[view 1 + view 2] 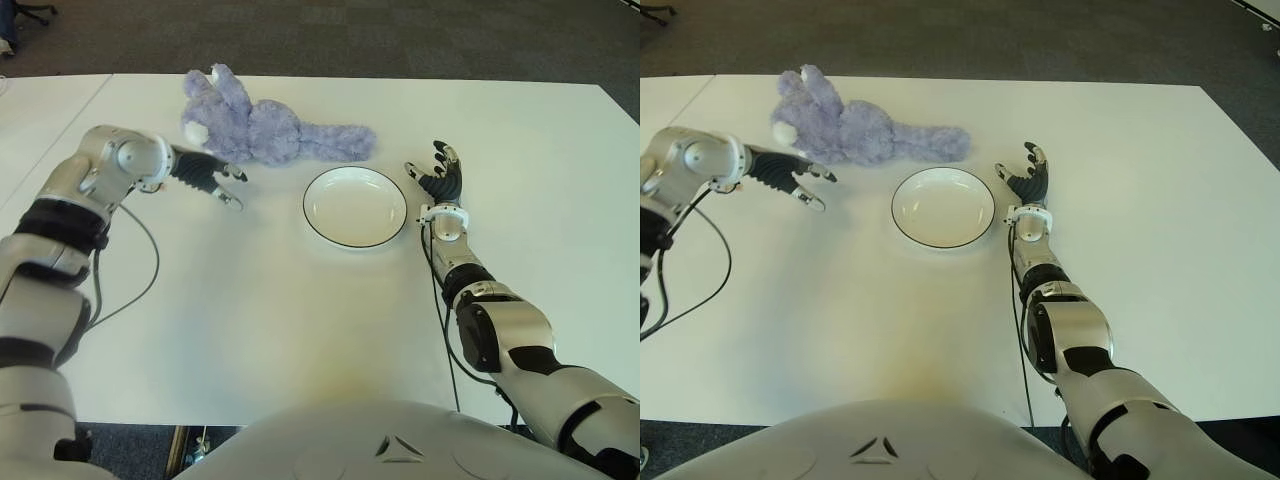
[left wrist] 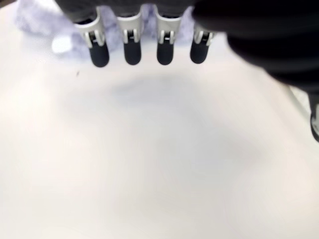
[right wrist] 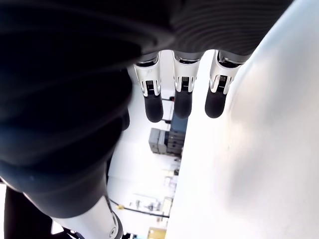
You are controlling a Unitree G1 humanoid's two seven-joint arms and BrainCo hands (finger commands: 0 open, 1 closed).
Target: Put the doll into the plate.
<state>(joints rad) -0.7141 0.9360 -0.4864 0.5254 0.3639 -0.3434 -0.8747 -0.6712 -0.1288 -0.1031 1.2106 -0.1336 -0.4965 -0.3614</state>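
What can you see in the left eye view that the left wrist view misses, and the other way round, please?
Only the left eye view shows the whole empty plate, the whole purple doll behind it, and the open right hand beside the plate. Only the left wrist view shows the left hand's fingertips close up, holding nothing. Both show the white table and purple fur.

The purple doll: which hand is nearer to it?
Left. The left hand shows open just beside the doll, not gripping it. The right hand shows open beyond the plate, on the plate's right.
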